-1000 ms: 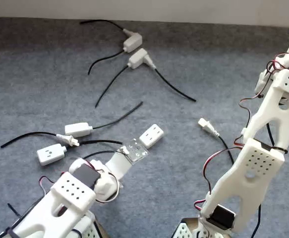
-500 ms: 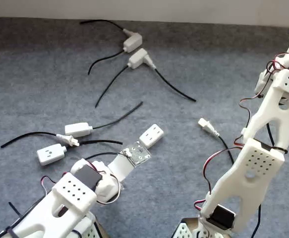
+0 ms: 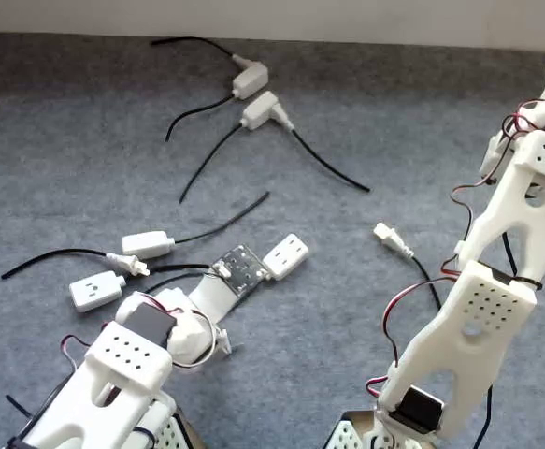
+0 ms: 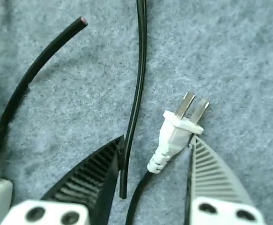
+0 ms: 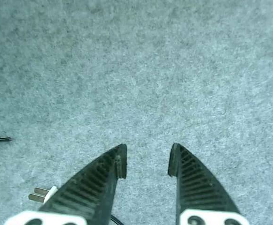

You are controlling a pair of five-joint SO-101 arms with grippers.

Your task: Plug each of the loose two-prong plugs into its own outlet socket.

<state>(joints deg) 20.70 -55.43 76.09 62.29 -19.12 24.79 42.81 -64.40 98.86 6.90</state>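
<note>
Grey felt-like mat [image 3: 85, 140] as work surface — w/ pale strip [image 3: 347, 19] along far edge, high view.

Robotics test bench. Grey felt covers the desk [image 3: 66, 122]. The white printed left arm [image 3: 127, 360] at 7 o'clock and right arm [image 3: 478, 318] at 4 o'clock carry bare wiring. A cut-off cord [image 3: 225, 220] lies mid-desk.

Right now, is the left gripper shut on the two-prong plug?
No, the left gripper is open, with its jaws apart on either side of the plug, which lies on the carpet.
</note>
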